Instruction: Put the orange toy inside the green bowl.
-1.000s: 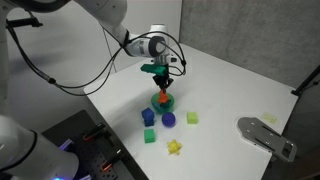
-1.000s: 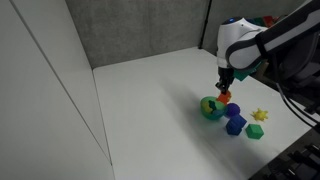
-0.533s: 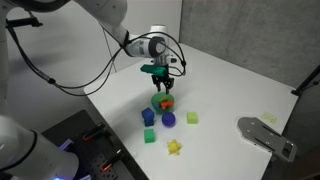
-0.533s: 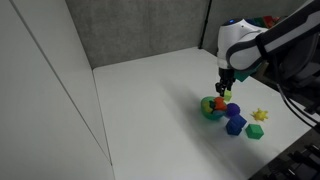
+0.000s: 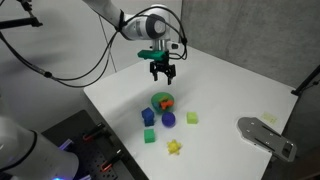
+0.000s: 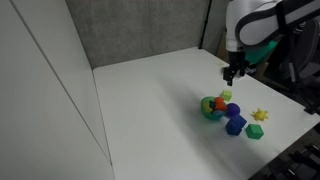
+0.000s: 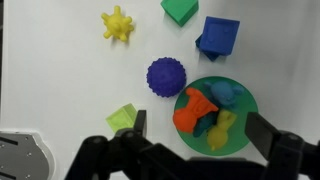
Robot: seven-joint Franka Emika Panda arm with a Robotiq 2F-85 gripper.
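Claw (image 5: pixel 161 74), jaws apart, hangs above orange toy (image 7: pixel 190 110) in green bowl (image 7: pixel 248 95).

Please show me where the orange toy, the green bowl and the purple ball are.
orange toy (image 7: pixel 193 110), wrist view, its middle.
green bowl (image 7: pixel 248 106), wrist view, bare right wall.
purple ball (image 7: pixel 166 76), wrist view, its middle.
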